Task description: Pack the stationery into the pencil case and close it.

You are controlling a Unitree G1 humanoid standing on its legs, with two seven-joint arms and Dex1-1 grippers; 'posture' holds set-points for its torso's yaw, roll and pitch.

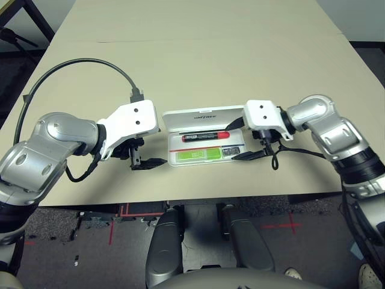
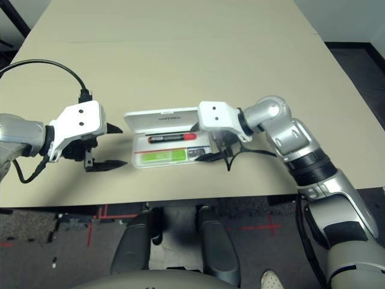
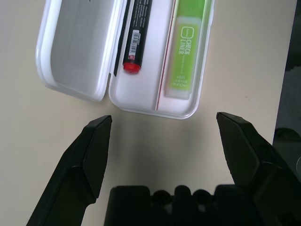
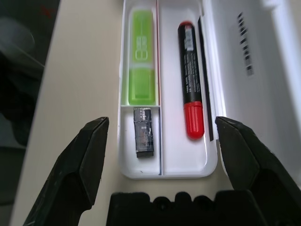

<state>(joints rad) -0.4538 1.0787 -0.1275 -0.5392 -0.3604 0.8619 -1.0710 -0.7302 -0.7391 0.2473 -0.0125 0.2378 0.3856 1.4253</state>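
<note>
On beige table (image 1: 198,54): open pencil case (image 1: 204,139); both claws (image 1: 150,162) (image 1: 245,155) released; dark floor.

— What's the setting?
— A broad beige surface (image 1: 198,42) with a faint seam running across its far part.
— And below it?
— Dark speckled floor (image 1: 90,232) at the near edge, marked with red tape lines (image 1: 289,227); dark carpet shows far right.
</note>
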